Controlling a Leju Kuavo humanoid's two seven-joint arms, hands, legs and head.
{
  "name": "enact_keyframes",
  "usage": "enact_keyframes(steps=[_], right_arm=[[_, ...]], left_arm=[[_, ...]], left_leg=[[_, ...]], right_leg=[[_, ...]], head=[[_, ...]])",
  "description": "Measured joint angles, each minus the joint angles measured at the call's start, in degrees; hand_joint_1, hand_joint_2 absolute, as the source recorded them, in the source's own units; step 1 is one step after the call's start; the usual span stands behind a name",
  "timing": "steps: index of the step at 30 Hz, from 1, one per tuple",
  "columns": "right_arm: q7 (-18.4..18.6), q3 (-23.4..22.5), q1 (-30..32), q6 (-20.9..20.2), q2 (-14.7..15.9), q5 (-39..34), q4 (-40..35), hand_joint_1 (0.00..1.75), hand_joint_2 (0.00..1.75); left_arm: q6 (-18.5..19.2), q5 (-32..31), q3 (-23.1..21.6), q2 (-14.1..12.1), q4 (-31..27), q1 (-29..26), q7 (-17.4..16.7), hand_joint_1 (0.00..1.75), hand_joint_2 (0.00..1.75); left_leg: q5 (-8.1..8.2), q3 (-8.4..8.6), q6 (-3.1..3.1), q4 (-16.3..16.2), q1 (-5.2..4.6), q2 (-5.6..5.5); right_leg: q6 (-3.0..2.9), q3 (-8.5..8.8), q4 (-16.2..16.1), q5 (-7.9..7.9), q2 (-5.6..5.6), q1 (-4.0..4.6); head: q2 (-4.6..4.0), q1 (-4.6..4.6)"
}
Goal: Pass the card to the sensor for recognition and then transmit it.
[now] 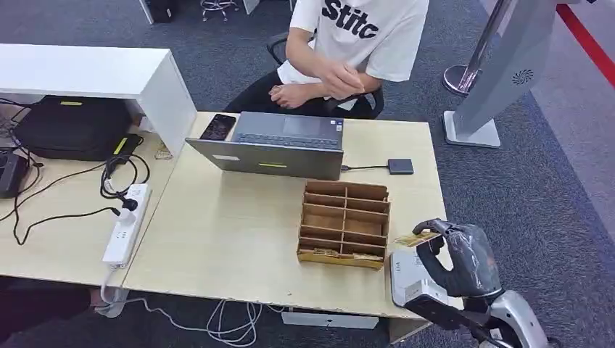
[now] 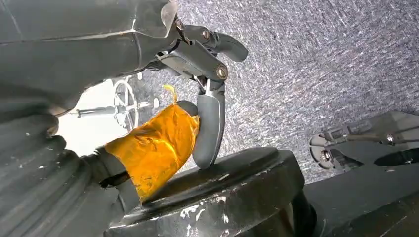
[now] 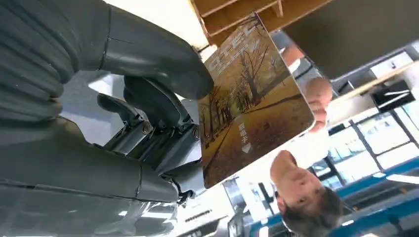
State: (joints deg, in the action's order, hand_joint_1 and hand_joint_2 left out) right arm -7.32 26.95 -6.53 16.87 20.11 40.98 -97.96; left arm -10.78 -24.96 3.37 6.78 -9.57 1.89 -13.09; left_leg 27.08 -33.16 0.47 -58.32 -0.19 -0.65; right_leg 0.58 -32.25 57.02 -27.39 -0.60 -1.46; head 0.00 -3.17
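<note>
A: Where is the card [image 1: 416,238]?

B: In the right hand [image 1: 461,255], at the table's [image 1: 217,232] near right corner. In the right wrist view the thick thumb [image 3: 163,59] presses on 1 face of the card [image 3: 252,98] and the darker fingers [image 3: 158,106] sit behind it, so the hand pinches it along 1 edge. The card shows a yellow picture of an avenue of trees.

A: And the sensor?

B: A white box [image 1: 412,279] lies on the table right under that hand. The card is held just above it; I cannot tell whether they touch.

A: What is beside it?

B: A wooden rack [image 1: 343,224] with open compartments stands just left of the box. Behind the rack is an open laptop [image 1: 279,145], with a phone [image 1: 218,127] at its left and a small dark box [image 1: 399,166] on a cable at its right.

A: The left hand?

B: In the left wrist view the left hand [image 2: 197,94] has orange tape [image 2: 155,145] on 1 finger. Its fingers are partly curled with nothing in them, over grey carpet.

A: Anyone near?

B: A person in a white shirt [image 1: 362,32] sits at the far side.
</note>
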Motion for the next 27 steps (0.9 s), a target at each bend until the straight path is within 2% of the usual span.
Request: enact_keyframes(steps=[2, 5, 6, 11, 13, 15, 16, 17, 18, 19, 22, 27], right_arm=[[1.25, 0.44, -1.88, -1.95, -0.02, -0.20, 0.42, 1.75, 1.75], [6.26, 2.80, -11.81, -7.90, -1.42, -2.60, 6.20, 1.75, 1.75], [7.26, 3.19, -13.40, -9.07, -1.94, -3.27, 7.67, 1.75, 1.75], [7.29, 3.20, -13.94, -9.10, -1.95, -3.28, 7.71, 1.75, 1.75], [8.27, 3.56, -15.62, -10.40, -2.55, -4.01, 9.33, 1.75, 1.75], [12.34, 5.76, -26.79, -16.10, -6.42, -6.01, 20.04, 1.75, 1.75], [16.93, 8.05, -35.85, -17.09, -10.06, -3.62, 30.47, 1.75, 1.75], [20.66, 9.73, -42.14, -17.88, -13.14, -2.38, 39.41, 1.75, 1.75], [23.56, 11.02, -49.78, -17.66, -17.62, -1.40, 52.51, 1.75, 1.75], [23.08, 11.37, -53.99, -15.45, -21.23, -1.51, 62.37, 1.75, 1.75], [22.47, 11.39, -55.38, -13.90, -22.82, -1.38, 66.60, 1.75, 1.75], [22.32, 11.39, -55.85, -13.92, -24.17, -0.81, 68.91, 1.75, 1.75]], left_arm=[[0.11, -0.75, 0.00, 0.00, 0.00, 0.00, -0.02, 0.00, 1.75], [0.70, -2.52, 0.00, -0.11, 0.00, 0.22, -0.20, 0.00, 1.75], [0.87, -2.82, 0.00, -0.13, 0.00, 0.27, -0.26, 0.00, 1.75], [0.88, -2.82, 0.00, -0.13, 0.00, 0.28, -0.26, 0.00, 1.75], [1.00, -3.10, 0.00, -0.17, 0.00, 0.29, -0.35, 0.00, 1.75], [1.77, -4.50, -0.13, -0.31, 0.00, 0.57, -0.87, 0.00, 1.75], [2.52, -5.71, -0.51, -0.50, 0.00, 0.74, -1.25, 0.00, 1.75], [2.95, -6.63, -1.01, -0.59, 0.00, 0.96, -1.71, 0.00, 1.75], [3.41, -7.37, -1.53, -0.66, 0.00, 1.18, -1.99, 0.00, 1.75], [3.85, -7.54, -1.55, -0.68, 0.00, 1.25, -1.99, 0.00, 1.75], [4.00, -7.56, -1.55, -0.79, 0.00, 1.26, -1.99, 0.00, 1.75], [4.07, -7.87, -1.55, -0.83, 0.00, 1.27, -1.99, 0.00, 1.75]], left_leg=[[0.00, -0.12, 0.00, 0.02, 0.00, 0.06], [-0.01, -0.04, 0.00, 0.03, 0.00, 0.49], [-0.01, -0.03, -0.01, 0.03, 0.00, 0.52], [-0.01, -0.03, -0.01, 0.03, 0.00, 0.54], [-0.03, 0.00, -0.03, 0.03, 0.00, 0.59], [-0.24, 0.04, -0.13, 0.03, 0.02, 0.67], [-0.42, 0.02, -0.14, 0.02, 0.02, 0.61], [-0.50, -0.02, -0.19, 0.01, 0.02, 0.38], [-0.57, -0.06, -0.24, 0.01, 0.04, 0.13], [-0.57, -0.13, -0.25, 0.01, 0.13, 0.00], [-0.53, -0.21, -0.26, 0.02, 0.13, 0.07], [-0.51, -0.22, -0.30, 0.01, 0.13, 0.00]], right_leg=[[-0.01, -0.02, 0.03, 0.01, 0.09, 0.00], [-0.15, -0.05, 0.06, 0.13, 0.49, 0.01], [-0.15, -0.06, 0.06, 0.14, 0.53, 0.01], [-0.15, -0.06, 0.06, 0.14, 0.55, 0.01], [-0.17, -0.07, 0.06, 0.17, 0.57, 0.01], [-0.16, -0.15, 0.09, 0.36, 0.68, 0.02], [-0.21, -0.22, 0.12, 0.44, 0.58, 0.03], [-0.21, -0.22, 0.16, 0.45, 0.40, 0.05], [-0.23, -0.23, 0.19, 0.45, 0.18, 0.09], [-0.23, -0.25, 0.19, 0.44, 0.08, 0.12], [-0.22, -0.34, 0.18, 0.43, 0.16, 0.11], [-0.22, -0.34, 0.16, 0.43, 0.06, 0.11]], head=[[0.00, 0.00], [0.00, 0.02], [0.00, -0.02], [0.00, -0.02], [0.00, 0.00], [0.00, 0.00], [0.00, 0.00], [0.00, 0.00], [0.00, -0.02], [0.00, 0.00], [0.00, 0.00], [0.00, 0.00]])
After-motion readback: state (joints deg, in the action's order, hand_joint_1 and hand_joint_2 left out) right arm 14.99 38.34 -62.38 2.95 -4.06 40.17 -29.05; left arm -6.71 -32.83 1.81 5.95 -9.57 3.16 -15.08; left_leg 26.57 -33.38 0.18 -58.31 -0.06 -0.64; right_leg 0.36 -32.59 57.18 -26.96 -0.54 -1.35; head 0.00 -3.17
